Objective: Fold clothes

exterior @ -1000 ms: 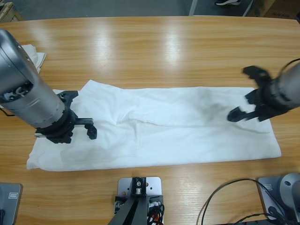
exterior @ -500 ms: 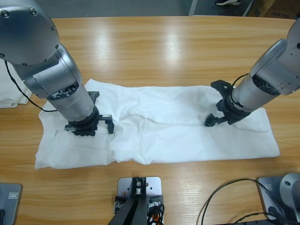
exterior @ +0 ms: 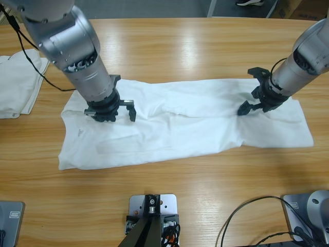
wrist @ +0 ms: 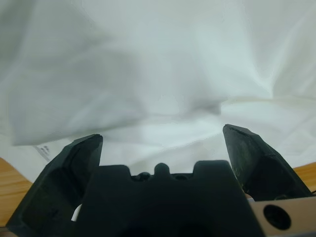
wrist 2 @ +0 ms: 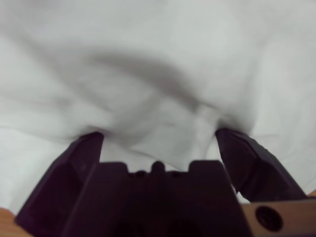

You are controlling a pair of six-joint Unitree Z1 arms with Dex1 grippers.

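A large white shirt point(exterior: 185, 126) lies spread lengthwise across the wooden table point(exterior: 180, 46), wrinkled along its middle. My left gripper point(exterior: 121, 100) is down on the shirt's left part, jaws open. In the left wrist view the left gripper point(wrist: 163, 138) has white fabric point(wrist: 163, 64) spanning the gap between its spread jaws, with nothing pinched. My right gripper point(exterior: 250, 92) presses on the shirt's right part, also open. The right wrist view shows the right gripper point(wrist 2: 158, 138) against bunched white fabric point(wrist 2: 148, 59).
More white clothes point(exterior: 18, 82) lie folded at the table's left edge, with a black cable of the left arm passing over them. Bare wood runs along the far side and the near edge of the table.
Both grippers have moved toward the table's far side while resting on the shirt. The shirt has slid that way with them. The folded clothes at the left show more.
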